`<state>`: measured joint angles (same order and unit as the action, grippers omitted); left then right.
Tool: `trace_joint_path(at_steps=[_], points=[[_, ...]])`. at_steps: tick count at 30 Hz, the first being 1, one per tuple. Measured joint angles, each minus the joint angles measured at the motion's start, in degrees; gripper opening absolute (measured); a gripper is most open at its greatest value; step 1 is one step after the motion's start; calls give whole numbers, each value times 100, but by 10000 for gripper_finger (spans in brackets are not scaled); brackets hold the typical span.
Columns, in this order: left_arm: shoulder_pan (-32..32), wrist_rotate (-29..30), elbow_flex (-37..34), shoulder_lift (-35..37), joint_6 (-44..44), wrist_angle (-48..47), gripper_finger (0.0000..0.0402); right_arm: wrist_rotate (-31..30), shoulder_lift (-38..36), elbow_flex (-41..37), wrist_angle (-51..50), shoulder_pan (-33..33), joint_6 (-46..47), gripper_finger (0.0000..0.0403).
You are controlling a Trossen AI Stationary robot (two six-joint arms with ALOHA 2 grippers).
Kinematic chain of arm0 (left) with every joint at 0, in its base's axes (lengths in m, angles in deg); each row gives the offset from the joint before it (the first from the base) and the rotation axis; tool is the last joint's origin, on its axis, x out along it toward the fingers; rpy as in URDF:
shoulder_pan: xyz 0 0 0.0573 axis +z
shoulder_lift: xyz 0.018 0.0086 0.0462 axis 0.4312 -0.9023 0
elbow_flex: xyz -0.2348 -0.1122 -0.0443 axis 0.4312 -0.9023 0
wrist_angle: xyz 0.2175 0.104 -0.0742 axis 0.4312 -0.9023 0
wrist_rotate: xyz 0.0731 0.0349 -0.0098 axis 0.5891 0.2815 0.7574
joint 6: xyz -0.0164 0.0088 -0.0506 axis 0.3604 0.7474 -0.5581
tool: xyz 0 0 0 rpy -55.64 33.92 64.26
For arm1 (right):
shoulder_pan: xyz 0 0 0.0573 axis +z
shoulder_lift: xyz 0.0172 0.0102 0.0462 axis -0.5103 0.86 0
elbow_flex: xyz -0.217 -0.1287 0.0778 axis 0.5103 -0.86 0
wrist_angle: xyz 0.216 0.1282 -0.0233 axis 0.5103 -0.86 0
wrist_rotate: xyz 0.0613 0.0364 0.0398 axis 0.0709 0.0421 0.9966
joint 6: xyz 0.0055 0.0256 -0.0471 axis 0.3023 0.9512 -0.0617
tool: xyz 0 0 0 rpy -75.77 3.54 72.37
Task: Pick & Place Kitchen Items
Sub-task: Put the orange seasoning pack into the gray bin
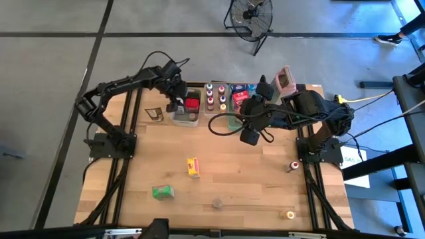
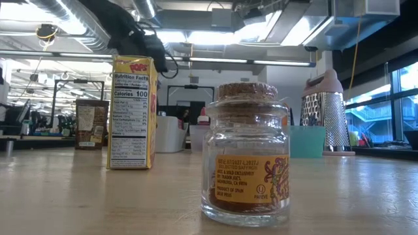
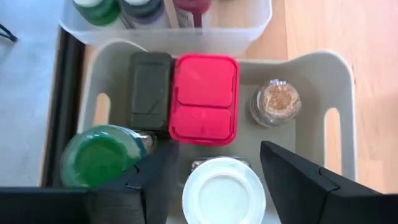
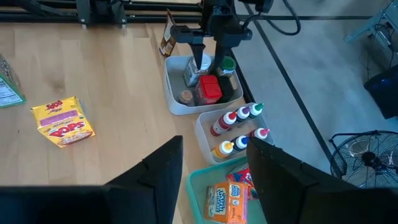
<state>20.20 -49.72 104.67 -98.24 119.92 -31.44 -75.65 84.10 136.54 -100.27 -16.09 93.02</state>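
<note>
A grey tub (image 3: 336,81) at the table's far side holds a red box (image 3: 204,96), a dark box (image 3: 149,90), a green-lidded jar (image 3: 99,155), a cork-topped jar (image 3: 275,102) and a white-lidded jar (image 3: 219,190). My left gripper (image 3: 217,180) points down into the tub, open, one finger on each side of the white-lidded jar. My right gripper (image 4: 214,180) hangs open and empty, high above the table's far side. A yellow box (image 1: 192,166), a green box (image 1: 162,192) and small jars (image 1: 217,204) stand loose on the table. My left gripper comes from above, slanting down, with its fingers (image 3: 155,183) close beside the white-lidded jar's lid (image 3: 193,186). The jar stands upright in the tub. I cannot tell whether the fingers touch it.
A clear tub of colour-capped bottles (image 4: 239,130) stands beside the grey tub, then a green tray (image 4: 208,177) with boxes. A metal grater (image 2: 324,117) stands at the far right. A small bottle (image 1: 293,165) and a jar (image 1: 288,214) stand near the right edge.
</note>
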Motion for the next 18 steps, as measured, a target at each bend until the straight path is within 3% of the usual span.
trace_joint_path(at_steps=[12, 18], points=[[-166, 92, 356, 1357, -943, -364, 217, 71, 0, 0, 48, 0, 0, 180], [-189, 883, 356, 2124, -545, -1701, 214, 158, 0, 0, 52, 2, 0, 180]])
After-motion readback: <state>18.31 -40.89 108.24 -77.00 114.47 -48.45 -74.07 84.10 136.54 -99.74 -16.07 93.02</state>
